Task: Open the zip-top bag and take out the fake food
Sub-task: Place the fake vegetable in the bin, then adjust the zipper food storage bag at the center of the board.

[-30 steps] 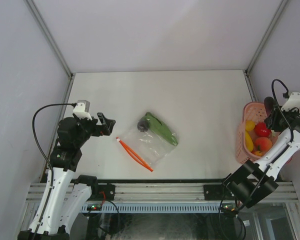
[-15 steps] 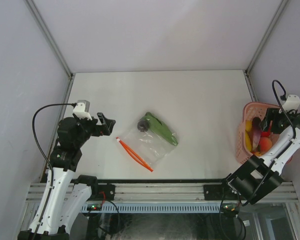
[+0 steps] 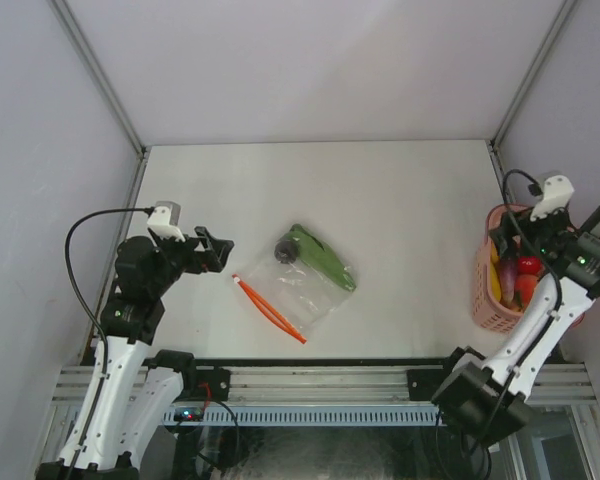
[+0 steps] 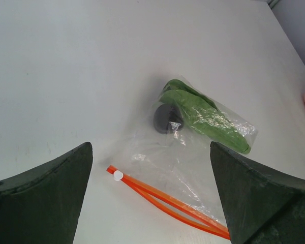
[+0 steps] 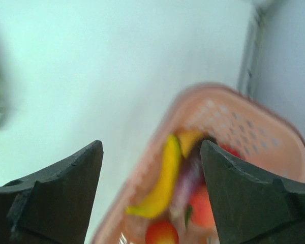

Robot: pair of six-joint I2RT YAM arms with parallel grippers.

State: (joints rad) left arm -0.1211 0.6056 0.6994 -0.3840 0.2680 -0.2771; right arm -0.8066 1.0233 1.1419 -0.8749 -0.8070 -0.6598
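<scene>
Pink basket holds a purple piece not seen there 1 s ago, and the right arm's wrist has shifted toward 10 o'clock, further in over the table. Left arm, bag and its contents are unchanged. White matte table, pale grey-lilac walls on 3 sides w/ metal corner posts, and a slotted metal rail along the near edge. Zip-top bag lies flat near table centre. Its orange-red zip strip runs along the 7 o'clock edge, the two strips a little apart mid-length in the left wrist view. Fake food is split. The long green piece and dark round piece sit at the bag's 12 o'clock end, touching each other and inside the plastic as far as can be seen. The yellow, red, orange and purple bits are in the basket at the table's 3 o'clock edge. Left gripper has jaws wide apart w/ nothing held; the bag is at approx 4 o'clock from it, near but not touching. Right gripper has jaws wide w/ nothing btwn them, though its wrist view is blurred. The basket fills the 5 o'clock part of that view, and the bag is well apart at 9 o'clock in the top view.
</scene>
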